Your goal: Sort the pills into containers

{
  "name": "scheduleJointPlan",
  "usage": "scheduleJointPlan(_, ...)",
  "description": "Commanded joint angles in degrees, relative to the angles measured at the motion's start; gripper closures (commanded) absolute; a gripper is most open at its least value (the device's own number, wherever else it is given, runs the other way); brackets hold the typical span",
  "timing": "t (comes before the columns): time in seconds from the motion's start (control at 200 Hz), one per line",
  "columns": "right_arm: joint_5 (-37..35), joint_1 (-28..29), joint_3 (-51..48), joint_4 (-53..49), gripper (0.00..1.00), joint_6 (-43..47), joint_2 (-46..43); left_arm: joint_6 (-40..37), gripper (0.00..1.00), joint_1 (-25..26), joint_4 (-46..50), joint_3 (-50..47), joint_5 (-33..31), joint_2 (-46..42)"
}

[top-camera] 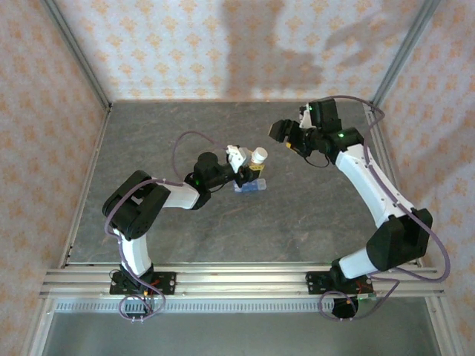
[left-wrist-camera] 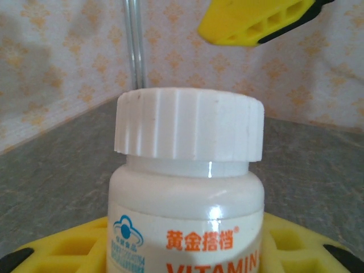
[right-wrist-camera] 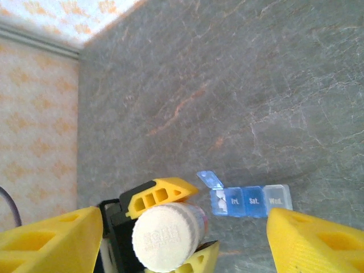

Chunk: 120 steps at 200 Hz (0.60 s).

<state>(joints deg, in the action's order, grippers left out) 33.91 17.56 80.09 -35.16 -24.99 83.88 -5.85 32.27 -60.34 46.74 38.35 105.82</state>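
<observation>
Grey stone-look table (top-camera: 185, 230), patterned paper walls on 3 sides. Left gripper (top-camera: 254, 167) is clamped across the body of a white bottle (left-wrist-camera: 187, 199), holding it off the table mid-field. The ribbed cap (left-wrist-camera: 190, 128) is on. The organizer (right-wrist-camera: 250, 200) lies flat on the table just beside the bottle, on the near side in the top view. It looks to have 4 compartments, with 1 end lid (right-wrist-camera: 209, 178) flipped up and a few white pills (right-wrist-camera: 218, 199) in that cell; the other 3 are shut. Right gripper (top-camera: 283, 133) hangs apart from the bottle, up and to the right, with fingers spread wide and nothing between them. Risks, as I judge them:

- **Cap:** nothing pours until it comes off. The right fingers must close square on it, and an off-centre bite could twist the bottle in the left grip or knock it loose.
- **Dropped bottle:** it would land on or against the organizer, which looks light and unanchored. It could skid or flip and spill the pills in the open cell.
- **Pouring:** a bottle mouth is wide next to such a small cell. Tilting too far or too fast would likely send pills over the rim onto the table, where they roll.
- **Shut lids:** these need opening first, and prying them may shove the strip.
- **Crowding:** both arms must work close together over 1 small spot.
</observation>
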Motion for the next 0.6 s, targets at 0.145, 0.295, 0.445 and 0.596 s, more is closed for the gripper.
scheduleJointPlan(0.145, 6.16, 0.34, 4.13, -7.0, 0.25, 17.88, 0.7, 6.96, 1.0, -0.39, -4.52, 2.52, 8.85, -1.03)
scheduleJointPlan(0.295, 4.18, 1.27, 5.5, -10.05, 0.26, 20.76, 0.99, 8.88, 1.0, -0.68, -4.26, 3.38, 11.13, -0.2)
scheduleJointPlan(0.445, 3.53, 2.06, 5.6, -10.77, 0.26, 21.52, 1.59, 9.57, 1.0, -0.86, -4.59, 3.54, 11.4, 0.14)
scheduleJointPlan(0.596, 3.49, 3.29, 6.56, -11.61, 0.27, 22.15, 3.13, 9.96, 1.0, -0.98, -4.62, 3.97, 11.84, 0.52)
